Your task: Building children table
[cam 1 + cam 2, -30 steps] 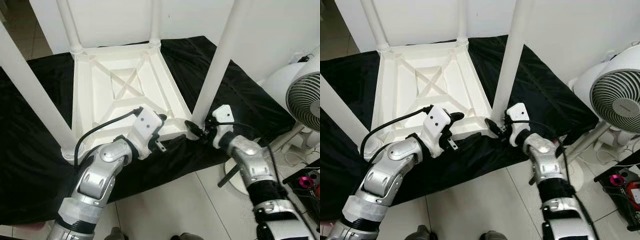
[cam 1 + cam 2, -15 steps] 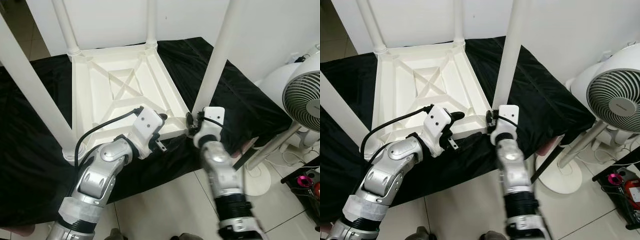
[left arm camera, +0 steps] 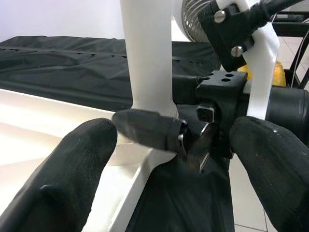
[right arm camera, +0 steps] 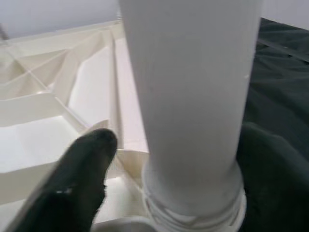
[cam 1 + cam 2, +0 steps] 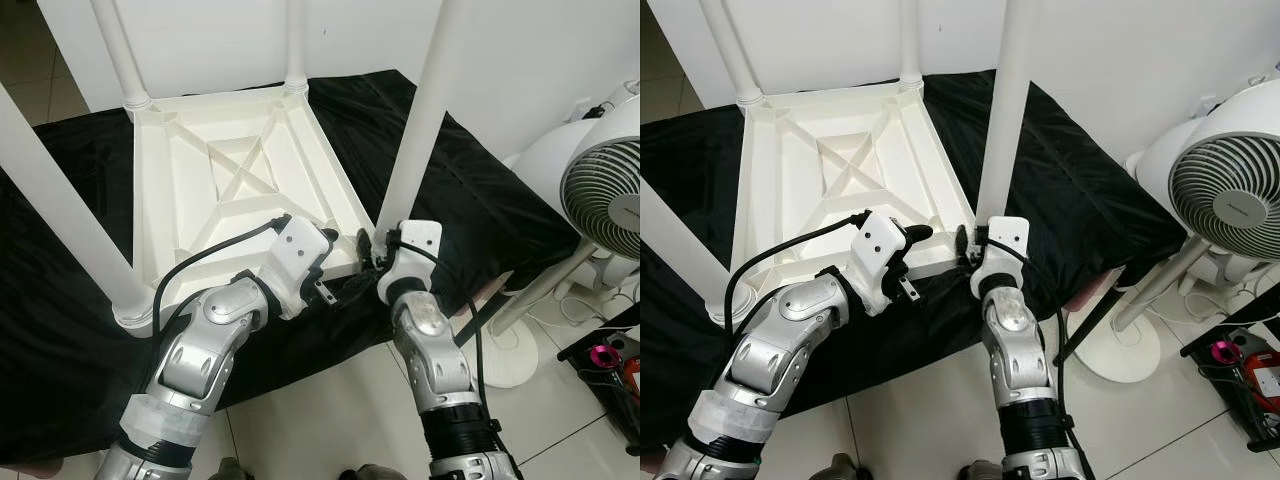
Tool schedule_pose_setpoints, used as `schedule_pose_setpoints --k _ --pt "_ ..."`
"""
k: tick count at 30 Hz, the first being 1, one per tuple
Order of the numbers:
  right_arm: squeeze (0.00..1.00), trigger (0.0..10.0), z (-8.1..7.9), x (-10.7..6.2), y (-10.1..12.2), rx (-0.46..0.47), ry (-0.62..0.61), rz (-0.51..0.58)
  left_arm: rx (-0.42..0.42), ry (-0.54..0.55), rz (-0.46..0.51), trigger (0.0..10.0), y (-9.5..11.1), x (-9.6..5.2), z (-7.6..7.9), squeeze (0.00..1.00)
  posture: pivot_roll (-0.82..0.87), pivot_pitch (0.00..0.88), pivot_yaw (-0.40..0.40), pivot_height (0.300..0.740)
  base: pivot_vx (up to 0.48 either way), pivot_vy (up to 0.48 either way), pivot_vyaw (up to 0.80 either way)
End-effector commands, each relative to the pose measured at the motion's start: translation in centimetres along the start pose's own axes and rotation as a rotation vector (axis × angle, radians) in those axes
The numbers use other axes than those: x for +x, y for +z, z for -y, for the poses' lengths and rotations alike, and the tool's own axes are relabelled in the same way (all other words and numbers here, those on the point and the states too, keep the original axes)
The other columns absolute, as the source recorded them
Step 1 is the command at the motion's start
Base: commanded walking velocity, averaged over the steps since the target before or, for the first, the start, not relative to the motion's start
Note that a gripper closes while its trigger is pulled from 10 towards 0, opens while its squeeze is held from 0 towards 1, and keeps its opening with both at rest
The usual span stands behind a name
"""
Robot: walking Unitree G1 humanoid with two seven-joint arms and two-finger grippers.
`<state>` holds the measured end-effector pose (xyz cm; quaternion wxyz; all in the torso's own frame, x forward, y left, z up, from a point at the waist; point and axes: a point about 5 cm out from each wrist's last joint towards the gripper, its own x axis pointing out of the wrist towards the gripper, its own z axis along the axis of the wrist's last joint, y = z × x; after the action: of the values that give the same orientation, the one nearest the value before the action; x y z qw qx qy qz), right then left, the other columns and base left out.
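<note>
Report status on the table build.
Right end effector around the near-right leg at its base. Left end effector open beside that corner. Table upside down, four legs up.
</note>
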<state>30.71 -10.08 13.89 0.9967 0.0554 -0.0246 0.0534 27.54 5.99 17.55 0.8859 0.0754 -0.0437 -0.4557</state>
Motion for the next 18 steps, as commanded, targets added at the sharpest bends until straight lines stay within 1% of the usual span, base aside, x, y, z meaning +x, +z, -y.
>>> schedule_pose_setpoints --k 1,6,7,8,9,10,12,13,14,17,18 --pt "1.0 10.0 -0.3 -0.3 -0.3 0.009 0.05 -0.008 -0.012 0.023 -0.013 10.0 -0.4 0.0 0.1 0.0 -0.09 0.021 0.005 0.74 0.0 0.0 0.0" --pt "1.0 10.0 1.2 -0.8 0.0 -0.031 0.119 0.011 -0.01 0.022 -0.011 10.0 -0.3 0.1 0.0 0.0 -0.1 0.017 0.005 0.74 0.0 0.0 0.0" --pt "1.0 10.0 1.6 -1.0 0.1 -0.041 0.167 0.016 -0.009 0.02 -0.011 10.0 -0.4 0.1 0.0 0.0 -0.1 0.007 0.011 0.74 0.0 0.0 0.0" --pt "0.3 10.0 2.0 -1.1 0.2 -0.064 0.211 0.016 -0.008 0.018 -0.011 10.0 -0.4 0.1 -0.1 0.0 -0.1 0.007 0.011 0.74 0.0 0.0 0.0" --pt "0.0 10.0 2.6 -1.2 0.3 -0.095 0.268 0.021 -0.006 0.015 -0.011 10.0 -0.4 0.2 -0.1 0.0 -0.11 0.002 0.017 0.74 0.0 0.0 0.0" --pt "0.0 10.0 2.6 -1.2 0.3 -0.095 0.268 0.021 -0.006 0.015 -0.011 10.0 -0.4 0.2 -0.1 0.0 -0.11 0.002 0.017 0.74 0.0 0.0 0.0" --pt "0.0 10.0 3.5 -1.4 0.6 -0.151 0.345 0.023 -0.004 0.011 -0.01 10.0 -0.3 0.2 -0.1 0.0 -0.11 0.0 0.018 0.74 0.0 0.0 0.0" --pt "0.0 10.0 3.5 -1.4 0.6 -0.151 0.345 0.023 -0.004 0.011 -0.01 10.0 -0.3 0.2 -0.1 0.0 -0.11 0.0 0.018 0.74 0.0 0.0 0.0" --pt "0.0 10.0 4.2 -1.2 0.9 -0.174 0.367 0.023 -0.002 0.007 -0.009 10.0 -0.3 0.3 -0.1 0.0 -0.11 0.0 0.022 0.74 0.0 0.0 0.0" --pt "0.0 10.0 4.7 -1.1 1.0 -0.185 0.378 0.023 -0.001 0.005 -0.009 10.0 -0.3 0.3 -0.1 0.0 -0.11 0.0 0.022 0.74 0.0 0.0 0.0" --pt "0.0 10.0 5.3 -0.8 1.3 -0.218 0.405 0.024 0.001 0.002 -0.007 10.0 -0.2 0.4 -0.2 0.0 -0.11 0.0 0.024 0.74 0.0 0.0 0.0"
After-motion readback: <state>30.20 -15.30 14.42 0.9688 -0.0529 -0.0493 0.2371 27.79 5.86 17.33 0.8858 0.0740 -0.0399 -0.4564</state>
